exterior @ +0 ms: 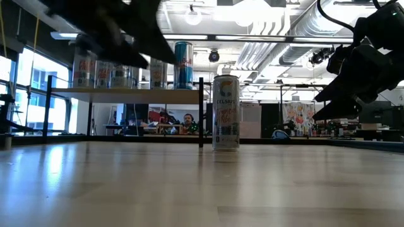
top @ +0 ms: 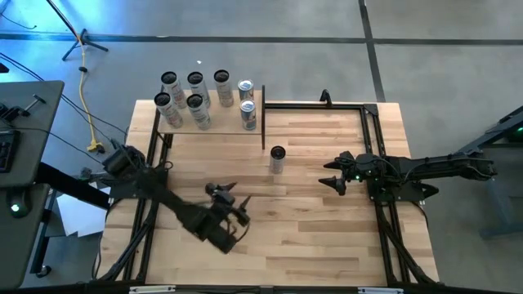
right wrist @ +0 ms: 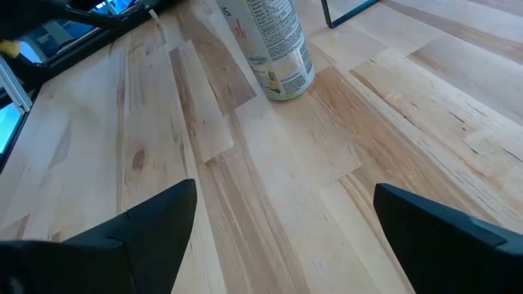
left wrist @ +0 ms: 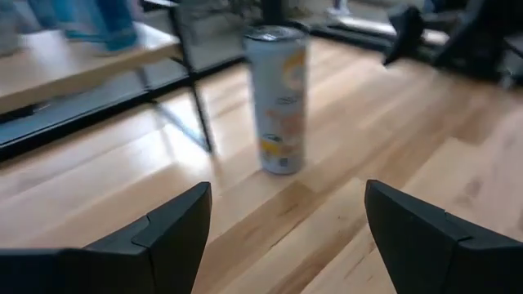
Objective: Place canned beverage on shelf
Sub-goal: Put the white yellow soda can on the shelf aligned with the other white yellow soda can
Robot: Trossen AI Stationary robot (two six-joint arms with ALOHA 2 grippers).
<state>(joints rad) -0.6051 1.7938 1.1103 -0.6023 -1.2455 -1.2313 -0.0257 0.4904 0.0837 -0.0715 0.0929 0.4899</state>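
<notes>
A slim white canned beverage (top: 277, 158) stands upright on its base on the plank tabletop, near the middle; it also shows in the low view (exterior: 226, 112). The shelf (top: 225, 121), a pale board on thin black posts at the far left, carries several cans. My left gripper (top: 233, 196) hangs open over the table, nearer and to the left of the can, and points at it. In its wrist view the can (left wrist: 278, 98) stands beyond the open fingers (left wrist: 167, 237). My right gripper (top: 328, 175) waits open to the can's right, with the can's base (right wrist: 278, 49) ahead of it.
A bare black metal frame (top: 327, 104) runs along the table's far right. A black shelf post (top: 263, 122) stands just left of the can. Bare planks (top: 310, 237) lie toward the near edge. A person (exterior: 187, 120) shows in the room beyond.
</notes>
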